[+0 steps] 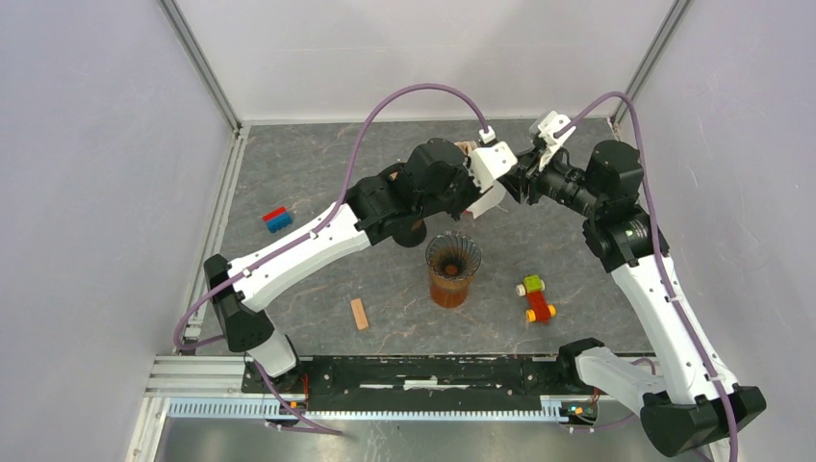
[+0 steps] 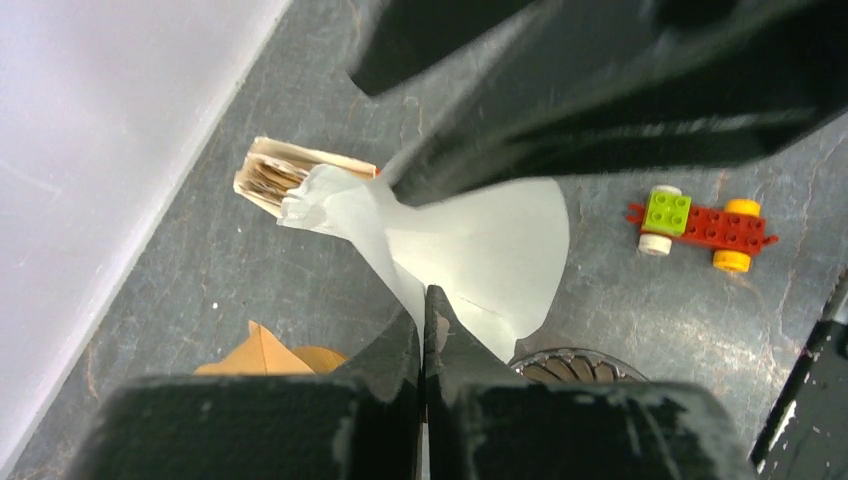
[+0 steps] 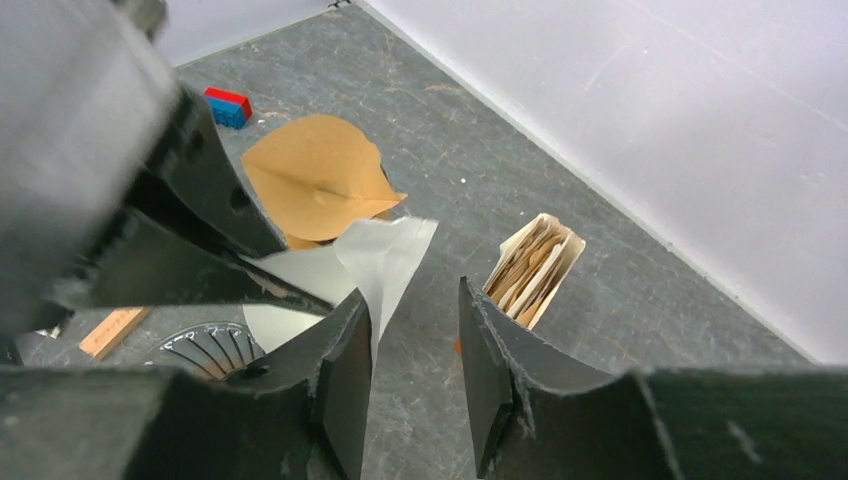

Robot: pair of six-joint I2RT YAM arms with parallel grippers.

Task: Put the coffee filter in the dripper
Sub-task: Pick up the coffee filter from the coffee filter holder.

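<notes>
While my left claw (image 2: 424,300) pinches white filter (image 2: 480,250) by lower edge, aloft toward far edge of tabletop (image 1: 318,164), beyond dripper (image 1: 452,255), my right claw (image 3: 415,310) gapes beside free corner, gripping nothing. Paper judged featherlight, limp, crease-prone: pinch rim gently.

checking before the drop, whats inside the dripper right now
From above, the dripper shows only dark ribbed walls, no filter in it. The white filter is pinched in the left pincer. The wrist views catch only part of the dripper's rim; the rest is covered.
</notes>
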